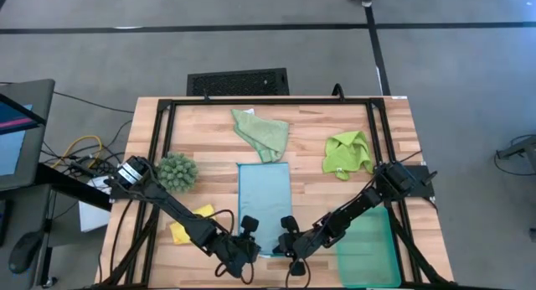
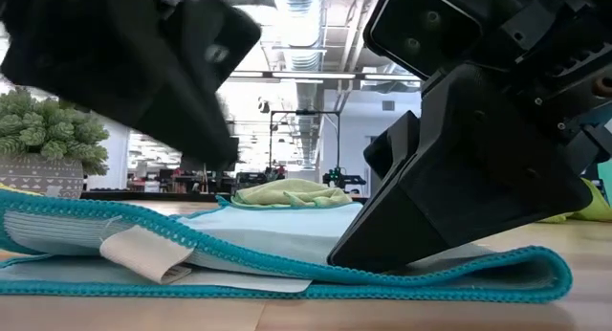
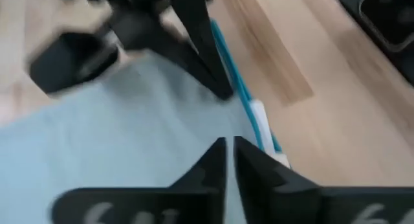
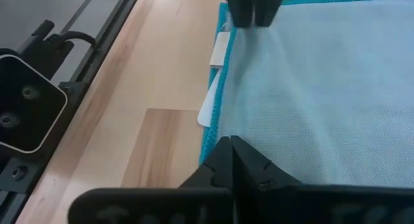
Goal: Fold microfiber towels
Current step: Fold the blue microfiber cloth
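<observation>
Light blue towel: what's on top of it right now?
The left pincer hovers above, and the shut right one sits on the near edge of the light blue towel. Whatever lies beneath the cloth is covered.

One camera hangs overhead, looking straight down on the whole wooden surface (image 1: 209, 122), both arms reaching in from the left and right sides. Another sits at surface height, facing level across into the room, so close that the light blue towel (image 2: 287, 245) fills the lower frame. Each wrist camera looks past its own tool, left tool (image 3: 228, 160) and right tool (image 4: 231, 156), very near the cloth. All four views share that towel's near edge.
</observation>
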`<act>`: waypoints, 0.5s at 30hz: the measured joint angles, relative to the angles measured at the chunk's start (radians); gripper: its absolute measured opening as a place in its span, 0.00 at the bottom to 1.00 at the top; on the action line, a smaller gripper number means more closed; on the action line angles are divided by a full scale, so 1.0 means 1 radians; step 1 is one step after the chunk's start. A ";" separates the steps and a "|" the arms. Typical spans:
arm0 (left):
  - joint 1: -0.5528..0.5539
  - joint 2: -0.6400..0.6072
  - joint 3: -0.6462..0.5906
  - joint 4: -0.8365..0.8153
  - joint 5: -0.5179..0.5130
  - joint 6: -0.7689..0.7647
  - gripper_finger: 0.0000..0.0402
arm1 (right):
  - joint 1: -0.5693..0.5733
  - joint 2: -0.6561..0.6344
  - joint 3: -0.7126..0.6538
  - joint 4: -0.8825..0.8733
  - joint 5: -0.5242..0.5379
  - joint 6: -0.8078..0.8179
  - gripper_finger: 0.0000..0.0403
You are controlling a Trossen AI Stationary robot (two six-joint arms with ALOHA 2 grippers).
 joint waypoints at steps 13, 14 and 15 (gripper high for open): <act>-0.054 0.010 -0.183 0.291 0.022 -0.101 0.01 | 0.000 0.000 0.000 -0.002 0.000 -0.002 0.04; -0.059 0.010 -0.185 0.291 0.030 -0.101 0.01 | 0.000 0.000 0.000 -0.002 0.000 -0.005 0.04; -0.064 0.010 -0.186 0.291 0.038 -0.110 0.01 | 0.000 0.000 0.000 -0.003 0.000 -0.005 0.04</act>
